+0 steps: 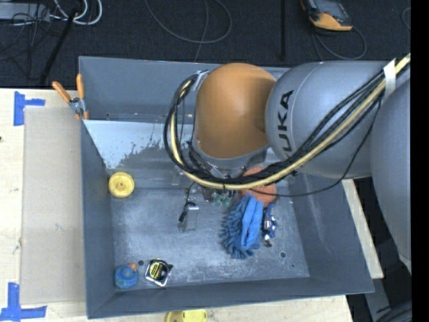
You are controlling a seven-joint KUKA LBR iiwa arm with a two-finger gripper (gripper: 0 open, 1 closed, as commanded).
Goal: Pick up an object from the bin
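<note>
**Gripper low over bare floor at mid-bin**

By the near wall of the grey metal bin (pixel 134 237) lie 2 small things side by side: a small round blue cap (pixel 125 276) and a yellow-and-black tape measure (pixel 158 272). Further in, right of centre, lies a shaggy blue fabric duster (pixel 242 227) with a small dark and silver piece (pixel 269 227) touching its right side. The gripper (pixel 188 215) hangs over bare floor just left of the duster, apart from it; whether it is open or closed cannot be told. A flat round yellow disc (pixel 121 184) lies well to the left. An orange object (pixel 263 190) peeks out from under the arm's orange cover (pixel 231 109).
</note>
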